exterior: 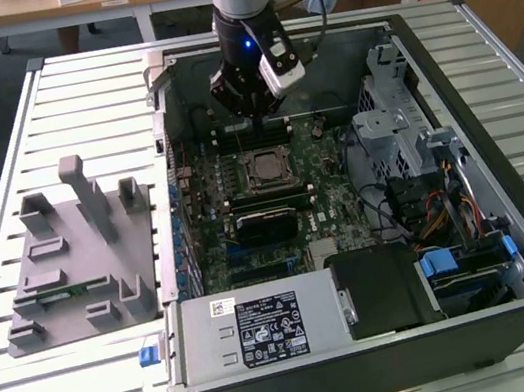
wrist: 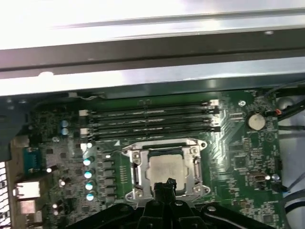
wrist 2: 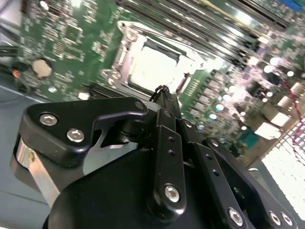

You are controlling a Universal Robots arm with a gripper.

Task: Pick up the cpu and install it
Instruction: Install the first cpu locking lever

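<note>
The cpu (wrist: pixel 167 166) lies flat inside the metal-framed motherboard socket (wrist: pixel 136 164), its silver top facing up; it also appears in the second wrist view as the cpu (wrist 2: pixel 151 67) and in the exterior view as the cpu (exterior: pixel 263 168). My gripper (wrist: pixel 165 184) hangs just above the socket's edge, its black fingertips pressed together with nothing between them. In the second wrist view the gripper (wrist 2: pixel 162 90) tip points at the rim of the socket. In the exterior view the gripper (exterior: pixel 247 109) sits inside the open computer case, above the memory slots and behind the socket.
Empty memory slots (wrist: pixel 152 119) run beside the socket, with a coin battery (wrist: pixel 257 120) near them. A grey fixture tray (exterior: pixel 75 259) holding a green memory stick (exterior: pixel 55 290) stands at the exterior view's left. The power supply (exterior: pixel 260 326) and drive cage (exterior: pixel 391 122) crowd the case.
</note>
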